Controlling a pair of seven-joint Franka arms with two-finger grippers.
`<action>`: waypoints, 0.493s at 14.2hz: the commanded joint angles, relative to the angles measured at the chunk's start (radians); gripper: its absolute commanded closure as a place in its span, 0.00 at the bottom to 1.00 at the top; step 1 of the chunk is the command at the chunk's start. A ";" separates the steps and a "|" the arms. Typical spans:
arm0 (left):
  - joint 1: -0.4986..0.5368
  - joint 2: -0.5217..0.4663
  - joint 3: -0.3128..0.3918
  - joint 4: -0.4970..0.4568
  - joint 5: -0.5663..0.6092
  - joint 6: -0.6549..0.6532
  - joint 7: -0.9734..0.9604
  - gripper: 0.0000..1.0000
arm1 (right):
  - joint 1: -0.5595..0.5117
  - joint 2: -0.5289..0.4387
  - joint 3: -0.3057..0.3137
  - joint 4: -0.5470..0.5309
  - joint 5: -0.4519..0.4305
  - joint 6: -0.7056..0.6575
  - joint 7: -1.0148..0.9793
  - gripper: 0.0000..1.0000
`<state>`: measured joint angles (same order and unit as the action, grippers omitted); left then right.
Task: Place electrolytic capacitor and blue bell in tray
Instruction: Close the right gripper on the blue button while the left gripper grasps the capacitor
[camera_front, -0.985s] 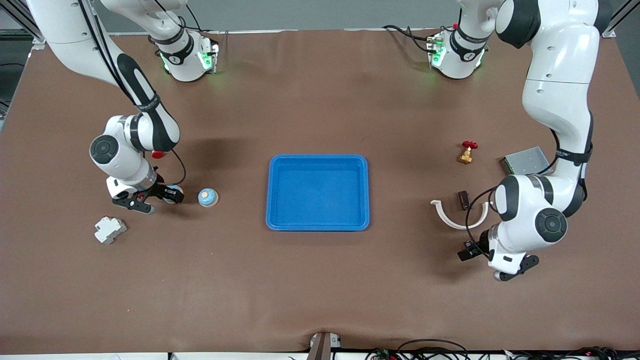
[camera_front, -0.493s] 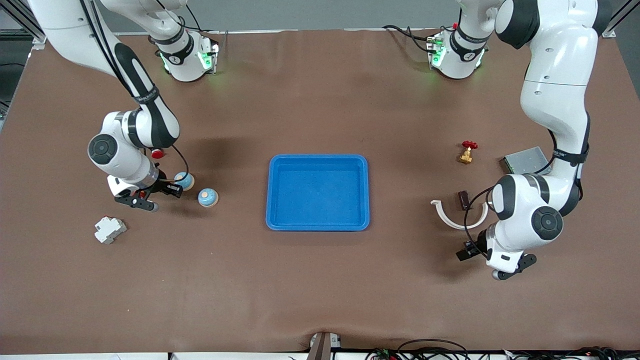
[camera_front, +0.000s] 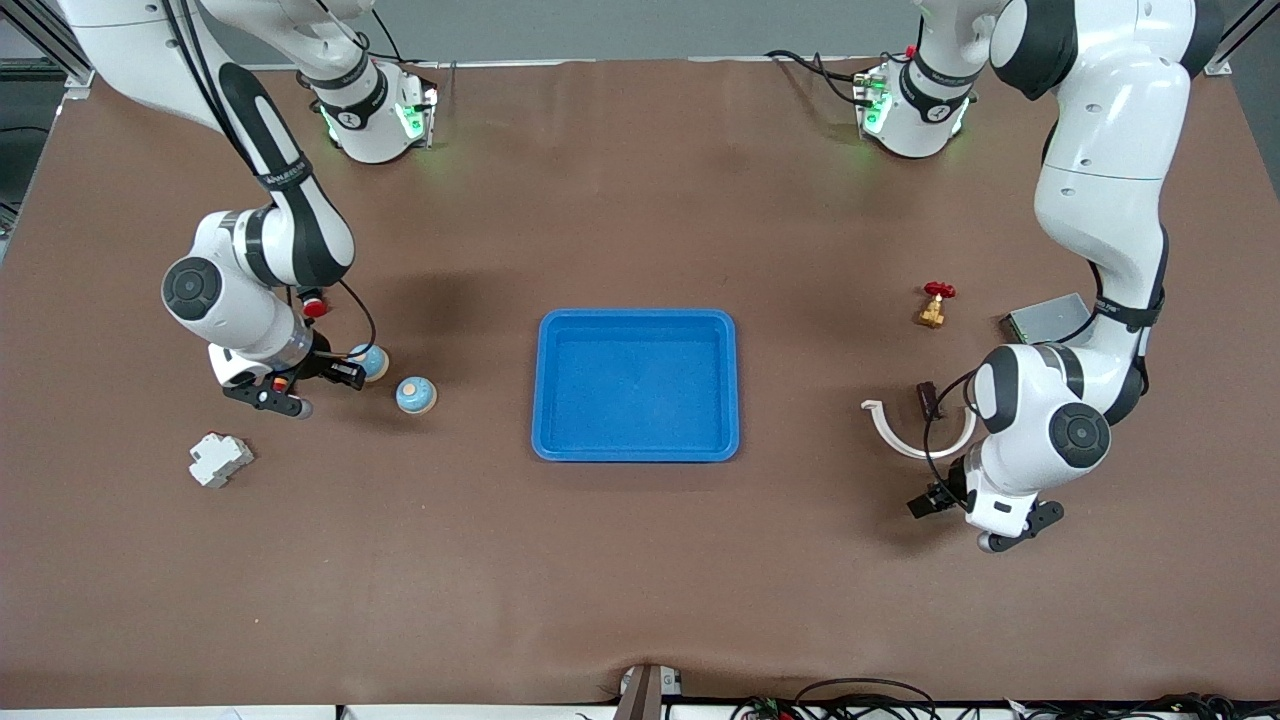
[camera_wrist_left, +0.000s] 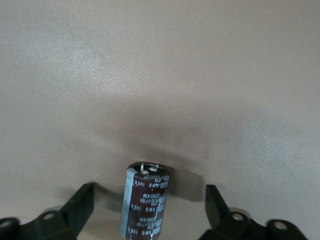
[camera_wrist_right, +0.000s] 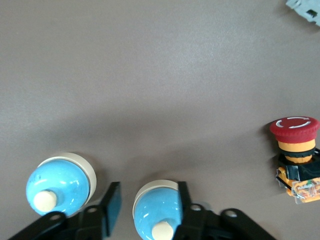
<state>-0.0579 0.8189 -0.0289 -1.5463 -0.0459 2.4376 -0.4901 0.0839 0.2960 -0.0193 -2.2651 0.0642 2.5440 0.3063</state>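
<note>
R gripper (camera_wrist_right: 145, 212) empty above blue bell (camera_wrist_right: 156, 210) at R-arm end; L gripper (camera_wrist_left: 150, 212) spread, capacitor (camera_wrist_left: 145, 202) upright between fingers; tray (camera_front: 636, 450) mid-table between both arms

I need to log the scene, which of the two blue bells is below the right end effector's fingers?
The blue bell farther from the front camera, beside the red button; the other bell sits nearer the tray.

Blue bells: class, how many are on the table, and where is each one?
2. One blue bell sits below the right gripper jaws; the other bell stands beside it, nearer the tray. None seems hidden.
</note>
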 joint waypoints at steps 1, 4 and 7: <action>-0.002 -0.014 0.003 -0.012 -0.011 0.012 -0.005 0.53 | 0.010 -0.021 -0.002 -0.045 0.017 0.036 0.005 0.00; -0.002 -0.018 0.003 -0.003 -0.011 0.002 -0.004 0.87 | 0.025 -0.028 -0.002 -0.120 0.017 0.146 0.007 0.00; -0.003 -0.024 0.003 -0.001 -0.012 -0.008 -0.005 1.00 | 0.030 -0.031 -0.002 -0.169 0.017 0.202 0.007 0.00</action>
<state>-0.0558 0.8098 -0.0279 -1.5423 -0.0459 2.4374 -0.4901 0.0989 0.2960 -0.0187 -2.3782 0.0647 2.7045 0.3062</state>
